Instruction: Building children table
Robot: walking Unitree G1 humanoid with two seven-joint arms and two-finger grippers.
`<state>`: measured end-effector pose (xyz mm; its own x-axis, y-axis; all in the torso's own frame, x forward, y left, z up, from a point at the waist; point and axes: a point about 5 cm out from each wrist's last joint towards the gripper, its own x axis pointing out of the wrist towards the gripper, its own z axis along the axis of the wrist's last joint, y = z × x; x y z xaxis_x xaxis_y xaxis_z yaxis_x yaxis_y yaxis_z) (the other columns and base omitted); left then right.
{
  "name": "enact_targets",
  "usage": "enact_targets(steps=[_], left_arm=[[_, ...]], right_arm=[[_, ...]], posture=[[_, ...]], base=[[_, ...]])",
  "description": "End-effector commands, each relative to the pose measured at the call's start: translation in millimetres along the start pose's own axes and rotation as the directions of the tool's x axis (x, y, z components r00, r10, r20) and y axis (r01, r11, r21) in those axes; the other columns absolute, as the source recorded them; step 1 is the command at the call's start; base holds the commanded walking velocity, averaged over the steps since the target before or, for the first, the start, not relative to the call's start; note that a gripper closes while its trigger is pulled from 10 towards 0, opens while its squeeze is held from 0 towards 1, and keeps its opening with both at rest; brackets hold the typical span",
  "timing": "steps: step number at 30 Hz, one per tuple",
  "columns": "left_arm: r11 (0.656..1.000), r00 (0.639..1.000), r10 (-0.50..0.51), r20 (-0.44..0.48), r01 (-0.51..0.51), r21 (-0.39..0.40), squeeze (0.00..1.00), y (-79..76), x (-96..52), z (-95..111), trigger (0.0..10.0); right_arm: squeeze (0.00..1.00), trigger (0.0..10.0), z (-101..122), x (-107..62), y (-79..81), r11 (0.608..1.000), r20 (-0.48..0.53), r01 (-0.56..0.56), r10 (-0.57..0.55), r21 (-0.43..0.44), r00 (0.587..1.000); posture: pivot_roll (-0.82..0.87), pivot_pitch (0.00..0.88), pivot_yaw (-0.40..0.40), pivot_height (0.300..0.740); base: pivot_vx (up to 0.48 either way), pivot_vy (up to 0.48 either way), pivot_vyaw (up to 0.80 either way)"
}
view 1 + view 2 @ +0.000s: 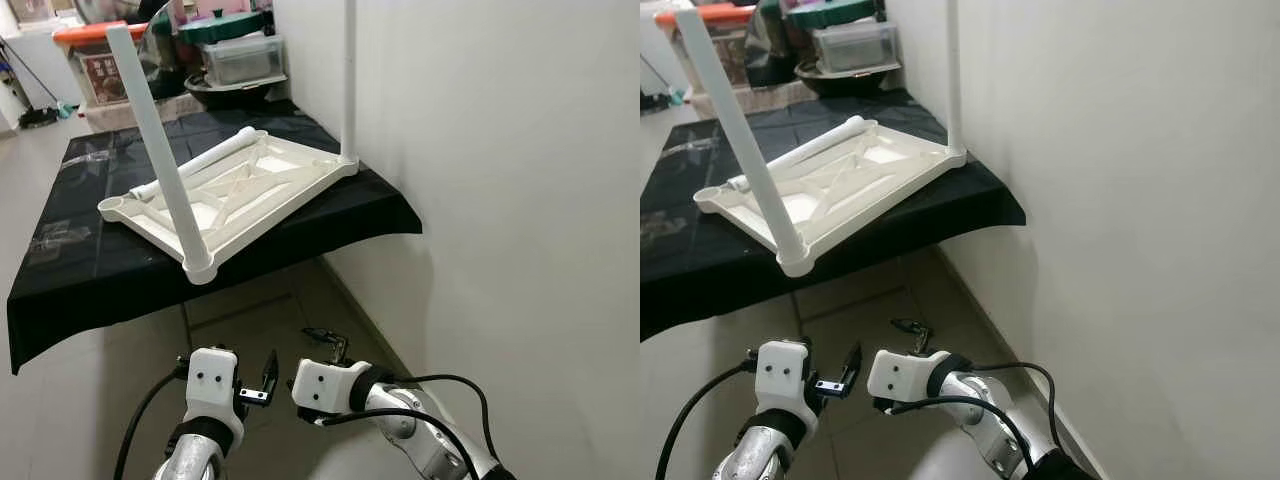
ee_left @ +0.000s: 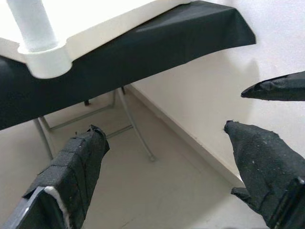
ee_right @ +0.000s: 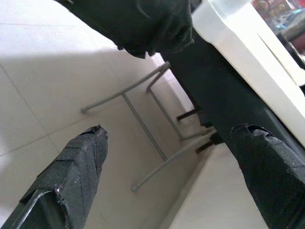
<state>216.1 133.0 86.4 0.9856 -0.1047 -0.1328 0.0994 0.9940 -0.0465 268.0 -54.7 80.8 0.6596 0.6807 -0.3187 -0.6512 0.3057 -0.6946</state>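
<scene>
White tabletop (image 1: 240, 190) lies upside down on the black-draped surface (image 1: 90, 265) by the wall. Two legs stand in its corner sockets; a loose leg (image 1: 205, 162) lies across the underside. I hold left gripper (image 1: 262, 383) and right gripper (image 1: 325, 343) low before the surface's edge, both spread, empty. Next I'd take the loose leg mid-length and seat it squarely in a bare socket.

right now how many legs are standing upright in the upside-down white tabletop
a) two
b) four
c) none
a) two: one leg rises from the near corner of the white tabletop, another leg from the corner by the wall; a third leg lies flat on it.
</scene>
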Motion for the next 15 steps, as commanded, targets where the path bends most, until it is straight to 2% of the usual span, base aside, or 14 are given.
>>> enact_targets(steps=[1,15], left_arm=[[1.000,1.000,0.005,-0.008,-0.005,0.011,0.00,0.7,-0.8,-2.9,10.0],[1.000,1.000,0.010,0.006,-0.010,0.013,0.00,-1.0,-1.6,-0.6,10.0]], right_arm=[[0.00,10.0,-0.2,0.7,1.0,1.000,0.009,-0.001,0.001,0.000,1.000],[0.00,10.0,0.6,1.0,2.5,1.000,0.022,-0.006,0.006,-0.006,1.000]], posture=[[-0.10,0.000,-0.009,0.740],[-0.08,0.000,-0.024,0.740]], base=[[0.000,0.000,0.00],[0.000,0.000,0.00]])
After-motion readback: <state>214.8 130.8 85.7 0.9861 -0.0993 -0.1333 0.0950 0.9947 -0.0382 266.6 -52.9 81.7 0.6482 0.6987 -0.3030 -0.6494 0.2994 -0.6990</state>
